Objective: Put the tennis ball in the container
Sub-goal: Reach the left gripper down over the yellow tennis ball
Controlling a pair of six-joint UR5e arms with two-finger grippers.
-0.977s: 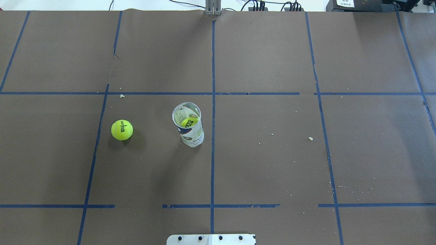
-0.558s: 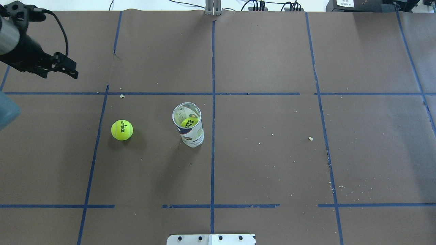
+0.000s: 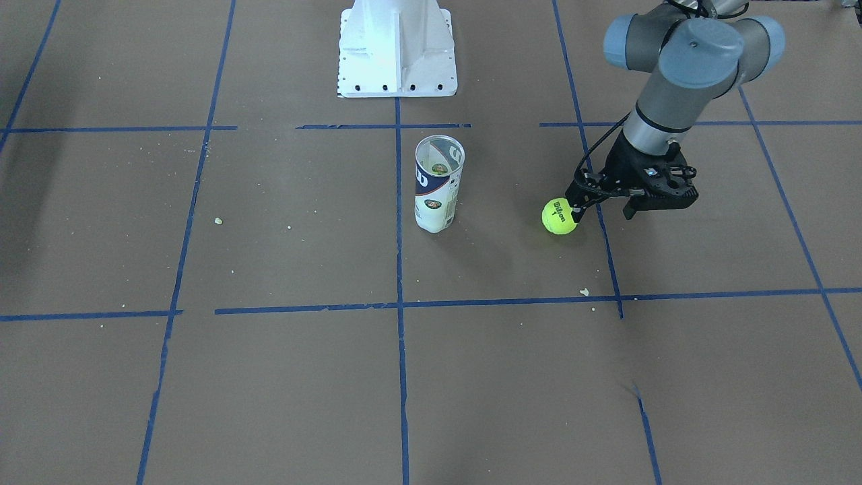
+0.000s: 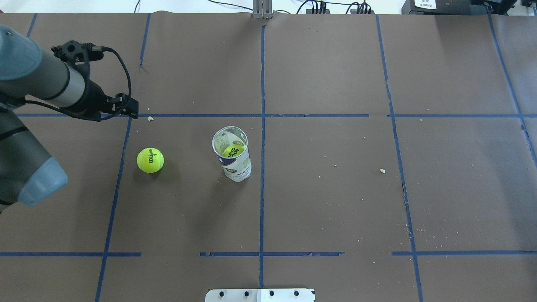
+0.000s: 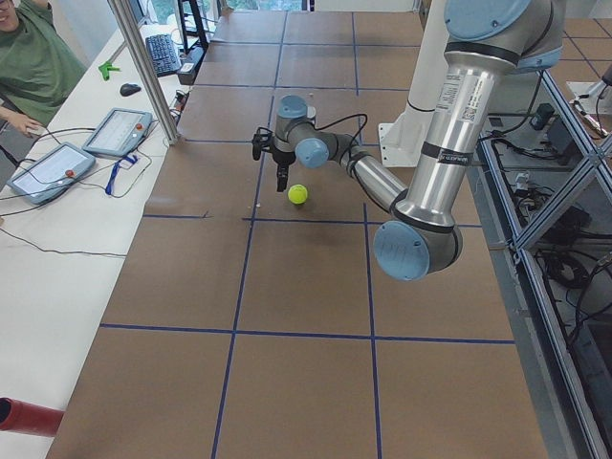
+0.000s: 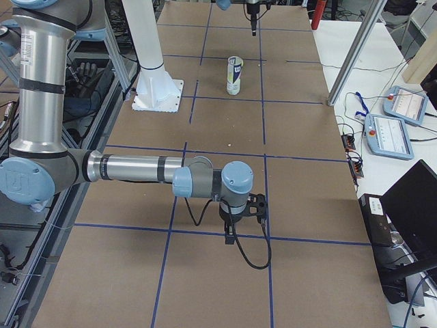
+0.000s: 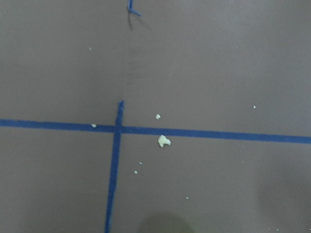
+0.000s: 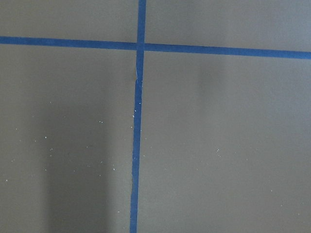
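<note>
The neon tennis ball (image 4: 150, 160) with black Wilson print lies on the brown table, left of the container (image 4: 232, 156). The container is a clear upright tube (image 3: 438, 184) with a navy and white label, and another yellow ball sits inside it. My left gripper (image 3: 605, 210) hangs open well above the table, close beside the ball (image 3: 559, 216) on its outer side, with nothing between the fingers. In the overhead view the left gripper (image 4: 131, 108) appears beyond the ball. My right gripper (image 6: 232, 231) shows only in the exterior right view, far from both; it is open.
The white robot base (image 3: 397, 50) stands at the table's robot side. Blue tape lines and small crumbs (image 4: 382, 170) mark the brown paper. An operator's bench with tablets (image 5: 115, 132) and a metal post (image 5: 143, 67) borders the far side.
The left arm came in from the overhead view's left edge and swung right toward the ball. The ball and the tube have not moved.
</note>
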